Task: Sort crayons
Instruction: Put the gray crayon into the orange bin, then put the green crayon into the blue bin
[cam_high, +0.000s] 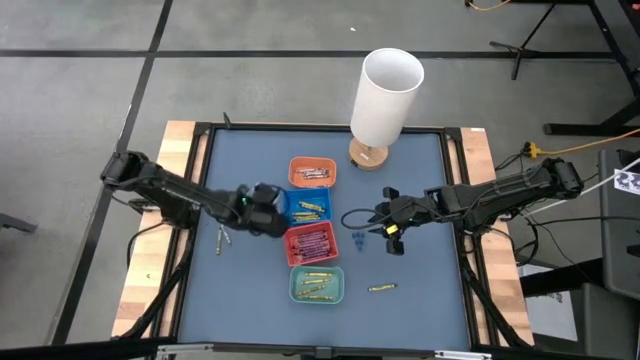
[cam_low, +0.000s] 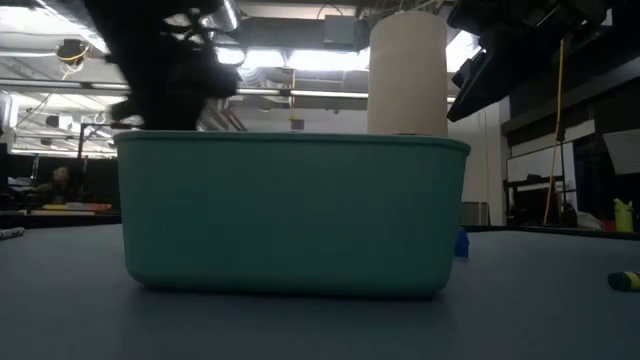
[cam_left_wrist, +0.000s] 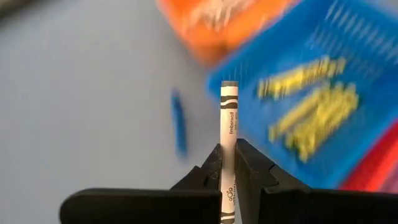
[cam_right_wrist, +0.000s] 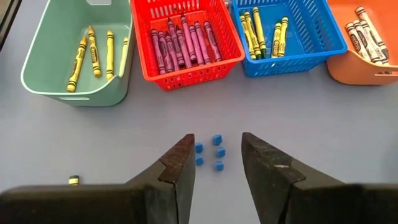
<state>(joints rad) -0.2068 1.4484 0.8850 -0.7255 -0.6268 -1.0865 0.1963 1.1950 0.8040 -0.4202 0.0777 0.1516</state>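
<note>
Four small trays stand in a row: orange (cam_high: 312, 172) with white crayons (cam_right_wrist: 364, 34), blue (cam_high: 307, 207) with yellow ones (cam_right_wrist: 264, 28), red (cam_high: 311, 242) with purple ones (cam_right_wrist: 183, 40), green (cam_high: 317, 284) with yellow ones (cam_right_wrist: 93, 50). My left gripper (cam_high: 266, 212), beside the blue tray's left side, is shut on a white crayon (cam_left_wrist: 229, 118). My right gripper (cam_right_wrist: 217, 146) hovers open to the right of the trays, over several tiny blue bits (cam_right_wrist: 211, 152). A blue crayon (cam_left_wrist: 180, 124) lies on the mat. My left gripper pinches the white crayon between its two fingers at the crayon's lower part (cam_left_wrist: 228, 149). The crayon runs along the fingers and sticks out past their tips. It is lifted clear of the mat, its free end (cam_left_wrist: 229, 87) toward the blue tray.
A tall white cylinder (cam_high: 385, 95) stands at the mat's far edge. One yellow crayon (cam_high: 382, 288) lies loose right of the green tray, and a few more crayons (cam_high: 222, 240) lie left of the red tray. The green tray (cam_low: 290, 215) fills the low view.
</note>
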